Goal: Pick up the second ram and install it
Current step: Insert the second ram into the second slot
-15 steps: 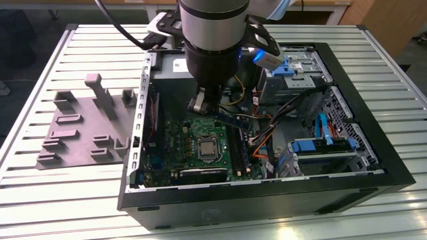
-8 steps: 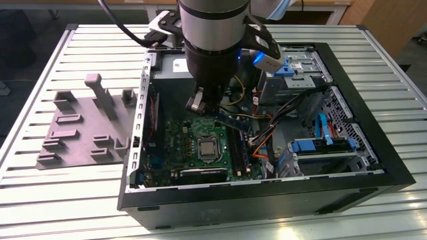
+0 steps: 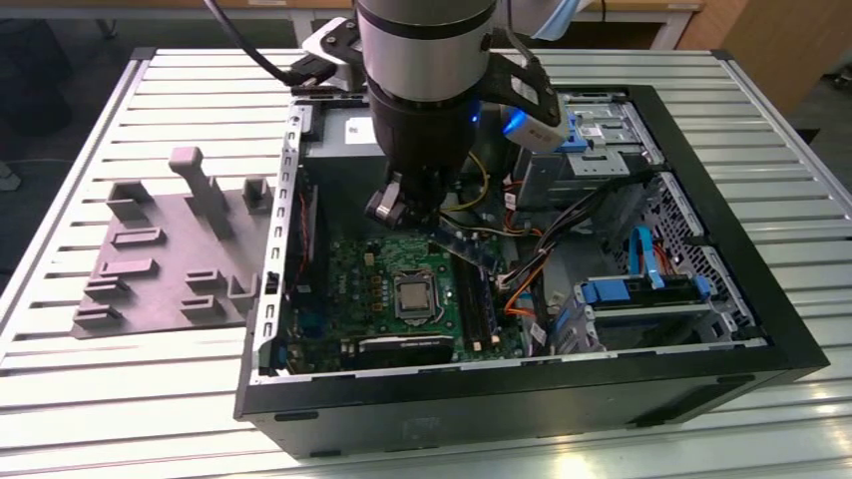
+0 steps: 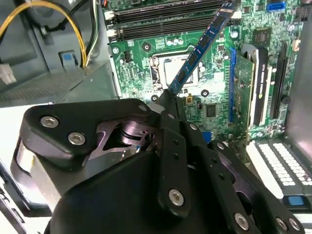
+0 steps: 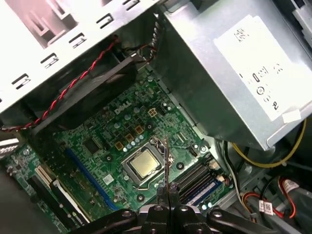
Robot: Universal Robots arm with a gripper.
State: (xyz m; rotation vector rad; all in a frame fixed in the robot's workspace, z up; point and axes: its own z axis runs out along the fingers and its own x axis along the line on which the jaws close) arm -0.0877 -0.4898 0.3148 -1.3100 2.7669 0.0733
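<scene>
Currently grey slotted plastic tray [image 3: 160, 259] sits off the green motherboard [image 3: 379, 289] toward the exterior view's left. Black gripper [image 3: 415, 222] pinches one end of the thin dark second ram [image 3: 469, 249], tilted above that board. Carry step, not seated; seating needs its edge lined up with a memory slot [image 4: 156, 22].

The computer case [image 3: 506, 404] is seen whole from above in the exterior view; its green board [image 4: 214, 92] [image 5: 102, 131] is seen closely, past the gripper [image 4: 168, 100] [image 5: 165, 192], in both wrist views.
</scene>
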